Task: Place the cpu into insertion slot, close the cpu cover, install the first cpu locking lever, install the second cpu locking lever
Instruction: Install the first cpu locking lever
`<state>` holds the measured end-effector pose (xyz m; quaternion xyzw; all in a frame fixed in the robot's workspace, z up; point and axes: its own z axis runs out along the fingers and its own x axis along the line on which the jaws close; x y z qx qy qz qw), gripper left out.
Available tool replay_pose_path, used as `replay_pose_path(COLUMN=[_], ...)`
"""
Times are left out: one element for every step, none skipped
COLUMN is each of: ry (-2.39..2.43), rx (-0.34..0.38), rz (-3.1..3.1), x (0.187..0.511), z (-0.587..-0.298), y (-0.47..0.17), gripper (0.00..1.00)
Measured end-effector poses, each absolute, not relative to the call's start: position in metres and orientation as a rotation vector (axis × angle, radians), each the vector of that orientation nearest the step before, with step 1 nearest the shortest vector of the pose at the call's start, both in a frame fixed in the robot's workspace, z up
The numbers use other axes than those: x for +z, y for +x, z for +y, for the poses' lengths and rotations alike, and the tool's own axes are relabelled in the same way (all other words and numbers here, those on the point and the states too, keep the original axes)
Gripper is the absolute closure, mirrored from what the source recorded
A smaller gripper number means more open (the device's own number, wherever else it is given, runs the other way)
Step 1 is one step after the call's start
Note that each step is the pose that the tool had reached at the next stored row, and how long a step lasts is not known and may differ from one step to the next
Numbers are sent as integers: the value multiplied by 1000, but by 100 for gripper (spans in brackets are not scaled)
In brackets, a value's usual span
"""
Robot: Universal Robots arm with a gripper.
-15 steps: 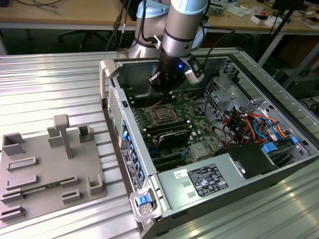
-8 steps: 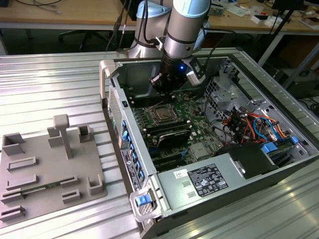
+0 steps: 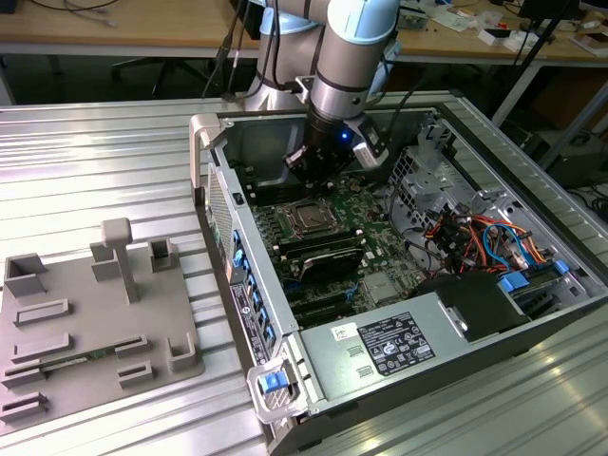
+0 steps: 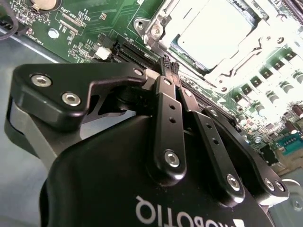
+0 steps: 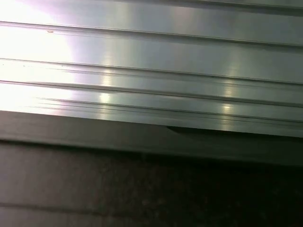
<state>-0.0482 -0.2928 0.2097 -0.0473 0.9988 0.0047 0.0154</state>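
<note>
the robot arm [image 3: 344,57] comes down from the far side of the open computer case [image 3: 399,285] and points almost straight down, with its wrist inside the case. the gripper [image 4: 169,65] hangs just above the green board [image 3: 370,218], near the far edge of the insertion slot [image 3: 309,218]. in the second wrist view the two black fingers [image 4: 166,118] are pressed together at the tips with nothing between them, so the hand is closed and holds nothing. the tips sit right beside the corner of the silver frame, and i cannot tell if they touch it. the cpu [image 4: 218,30] lies flat in the slot, looking very bright and washed out. the cpu cover [image 4: 161,23] seems to lie down around it, but the glare makes that hard to be sure of. in the exterior view the slot sits in the middle of the board, with long black memory slots [image 3: 323,252] just beside it on the near side. the case walls stand close on the far side and on the exterior view's left, so the arm has little room there. on the exterior view's right is a bunch of coloured wires [image 3: 480,242]. a grey tray with blocks [image 3: 90,318] rests on the ribbed metal table [image 3: 85,180], well apart from the case. the first wrist view shows shiny metal ribs [image 5: 151,71] above a dark edge.
</note>
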Motion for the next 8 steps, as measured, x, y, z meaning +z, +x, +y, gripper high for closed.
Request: replay_pose_path(ry=[-147,-147,-147,-147,-147,-147,-147,-147], rx=[15,15,16,16,16,17,18,19], rz=[3107,3108,3107,3108,3108,3108,3107,3107], x=[208,207,205,204,204,204,204,204], z=[-293,-293,-293,-293,-293,-293,-293,-293], y=[-48,-48,-48,-47,-47,-47,-47,-47], gripper=[89,89,89,89,89,89,89,89])
